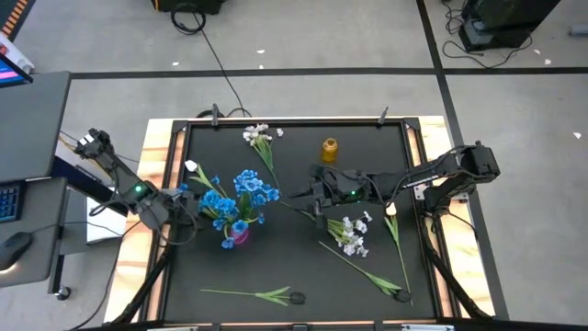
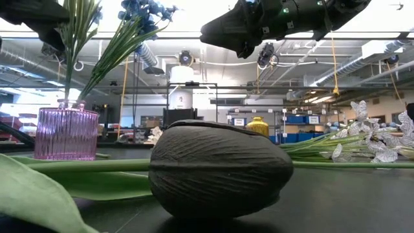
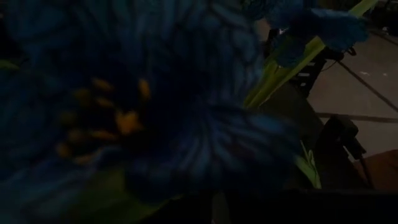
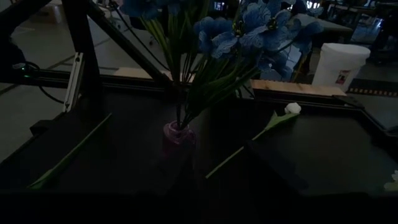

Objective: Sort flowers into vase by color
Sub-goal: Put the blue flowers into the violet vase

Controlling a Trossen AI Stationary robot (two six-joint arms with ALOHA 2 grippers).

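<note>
Left pincer (image 1: 188, 204), closed, crowds the blue flowers (image 1: 241, 193) left of centre: may tip the pink vase (image 1: 237, 234). Right pincer (image 1: 308, 193), centre frame, part open, empty: may snag stems.

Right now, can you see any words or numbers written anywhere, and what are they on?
No text reads clearly in any view.
White bucket beyond the table: a small label, too blurred to read.
Shelves and bins in the room behind the table: marks too small to read.
Pink vase, yellow vase: no writing shows.
</note>
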